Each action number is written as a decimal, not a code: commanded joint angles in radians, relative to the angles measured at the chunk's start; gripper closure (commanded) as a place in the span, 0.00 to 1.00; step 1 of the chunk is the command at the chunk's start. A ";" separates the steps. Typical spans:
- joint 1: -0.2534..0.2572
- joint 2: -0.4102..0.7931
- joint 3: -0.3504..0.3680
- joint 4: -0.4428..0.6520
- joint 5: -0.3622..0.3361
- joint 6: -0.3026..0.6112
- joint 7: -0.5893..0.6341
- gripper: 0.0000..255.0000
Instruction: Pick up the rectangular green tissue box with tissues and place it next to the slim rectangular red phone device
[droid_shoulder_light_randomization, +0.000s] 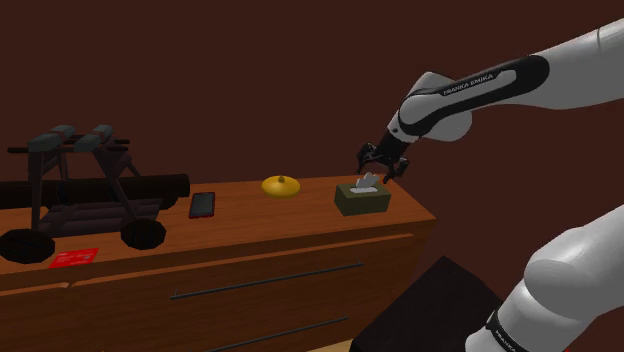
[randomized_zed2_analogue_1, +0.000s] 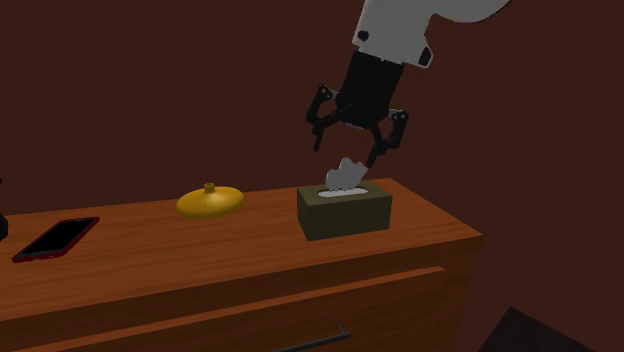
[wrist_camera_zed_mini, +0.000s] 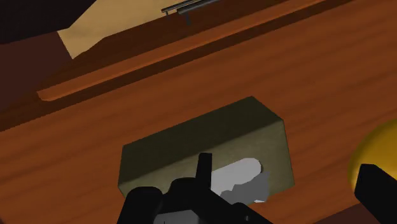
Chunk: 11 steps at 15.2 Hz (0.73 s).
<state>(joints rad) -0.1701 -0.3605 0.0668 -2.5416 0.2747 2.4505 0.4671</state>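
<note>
At the far left of the shoulder view stands a dark wheeled frame (droid_shoulder_light_randomization: 100, 188), possibly a toy cannon carriage, though in this dim light I cannot be sure. A flat red piece (droid_shoulder_light_randomization: 75, 257) lies by its front wheel near the edge of the wooden table (droid_shoulder_light_randomization: 280, 218). Next along, the slim phone (droid_shoulder_light_randomization: 202, 204) lies flat, dark screen up with a red rim, just beside the carriage's right wheel. Further right sits a yellow domed piece (droid_shoulder_light_randomization: 281, 186) with a small knob on top, set toward the back of the table. Beyond it, well apart from the phone, the olive-green tissue box (droid_shoulder_light_randomization: 362, 200) rests upright near the table's right end, a pale tissue (droid_shoulder_light_randomization: 368, 181) sticking up from its slot. My pincer (droid_shoulder_light_randomization: 381, 170) hangs directly over that tissue, pointing down, its two black fingers spread wide and touching neither tissue nor box. Below the tabletop, the drawer front (droid_shoulder_light_randomization: 300, 262) carries a thin dark bar handle (droid_shoulder_light_randomization: 265, 280).
</note>
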 joint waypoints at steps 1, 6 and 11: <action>-0.015 0.058 0.003 0.002 0.020 0.104 0.045 0.00; -0.024 0.165 0.006 0.020 0.050 0.243 0.090 0.00; -0.010 0.249 0.009 0.031 0.079 0.317 0.069 0.00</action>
<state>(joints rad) -0.1836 -0.1304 0.0752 -2.5122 0.3462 2.7499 0.5412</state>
